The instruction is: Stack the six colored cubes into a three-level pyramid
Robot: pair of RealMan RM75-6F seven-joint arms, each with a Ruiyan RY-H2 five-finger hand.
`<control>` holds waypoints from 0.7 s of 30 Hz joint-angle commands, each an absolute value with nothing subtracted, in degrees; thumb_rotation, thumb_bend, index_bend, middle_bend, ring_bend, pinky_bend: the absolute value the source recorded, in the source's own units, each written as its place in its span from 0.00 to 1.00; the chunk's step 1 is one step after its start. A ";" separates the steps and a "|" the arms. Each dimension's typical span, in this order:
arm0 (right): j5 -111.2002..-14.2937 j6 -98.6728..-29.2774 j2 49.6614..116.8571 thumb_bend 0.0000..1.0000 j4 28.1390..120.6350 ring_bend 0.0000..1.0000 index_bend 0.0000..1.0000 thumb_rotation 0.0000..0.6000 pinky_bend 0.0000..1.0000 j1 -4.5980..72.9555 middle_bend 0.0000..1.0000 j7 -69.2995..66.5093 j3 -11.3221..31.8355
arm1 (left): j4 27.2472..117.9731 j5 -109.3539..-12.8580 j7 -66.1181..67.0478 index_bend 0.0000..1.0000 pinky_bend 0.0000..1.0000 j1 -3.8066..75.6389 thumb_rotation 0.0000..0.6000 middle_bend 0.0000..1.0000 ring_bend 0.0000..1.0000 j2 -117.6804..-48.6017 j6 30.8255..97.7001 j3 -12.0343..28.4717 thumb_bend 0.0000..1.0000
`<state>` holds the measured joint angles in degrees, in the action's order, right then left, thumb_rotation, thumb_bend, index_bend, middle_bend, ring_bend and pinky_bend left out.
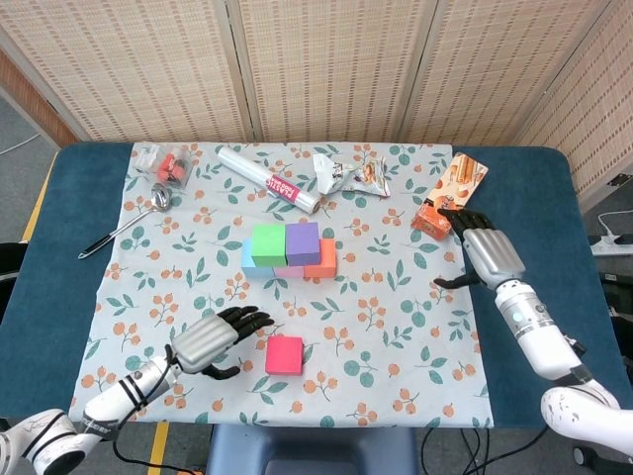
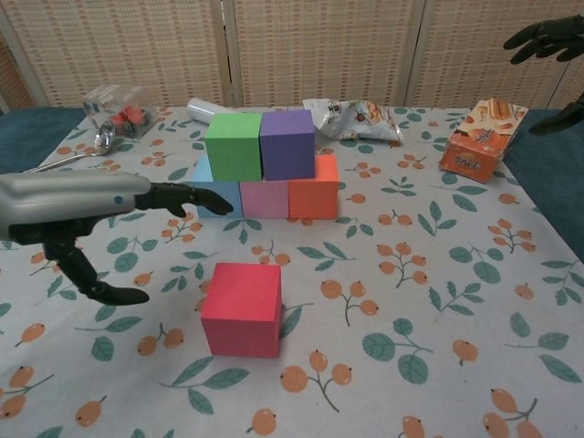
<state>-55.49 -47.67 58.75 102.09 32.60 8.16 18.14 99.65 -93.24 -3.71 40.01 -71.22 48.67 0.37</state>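
Head view: left hand [image 1: 206, 341], fingers spread and holding nothing, hovers just left of the red cube [image 1: 284, 354], which sits alone on the bench [image 1: 514, 198] in front of the five-cube stack [image 1: 289, 250]. Right hand [image 1: 490, 255], also wide and empty, is well apart near the orange snack box [image 1: 448, 193].

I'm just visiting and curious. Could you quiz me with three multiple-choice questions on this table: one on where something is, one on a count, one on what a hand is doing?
1. Where is the red cube?
A. on top of the stack
B. alone on the cloth, nearer the robot than the stack
C. in the right hand

2. How many cubes are stacked?
A. three
B. six
C. five

3. The left hand is:
A. open, beside the red cube
B. holding the spoon
C. pressing the green cube

Answers: 1 B, it sits apart. 2 C, three below, green and purple above. 3 A, fingers spread, empty.
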 commanded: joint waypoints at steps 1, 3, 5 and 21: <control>-57.02 -47.28 58.59 0.07 100.25 0.00 0.01 1.00 0.05 32.11 0.19 6.05 17.05 | 99.85 -88.71 1.73 0.02 0.15 41.76 1.00 0.03 0.00 -75.18 45.29 1.43 0.31; -57.80 -47.09 58.68 0.07 99.29 0.00 0.01 1.00 0.05 31.99 0.19 4.66 16.60 | 99.39 -86.19 5.60 0.01 0.15 42.03 1.00 0.03 0.00 -77.12 44.58 1.78 0.31; -58.64 -46.95 58.88 0.07 98.33 0.00 0.01 1.00 0.05 31.85 0.19 3.39 16.10 | 98.99 -83.50 9.72 0.01 0.15 41.93 1.00 0.03 0.00 -79.09 44.72 2.05 0.31; -62.34 -46.49 59.41 0.07 94.82 0.00 0.00 1.00 0.05 31.27 0.19 -3.23 13.52 | 97.54 -72.41 25.31 0.07 0.21 39.78 1.00 0.13 0.09 -89.17 52.02 1.82 0.29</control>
<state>-62.24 -46.43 59.40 94.87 31.32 -3.11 13.62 97.97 -72.68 24.29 40.06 -88.37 51.06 1.94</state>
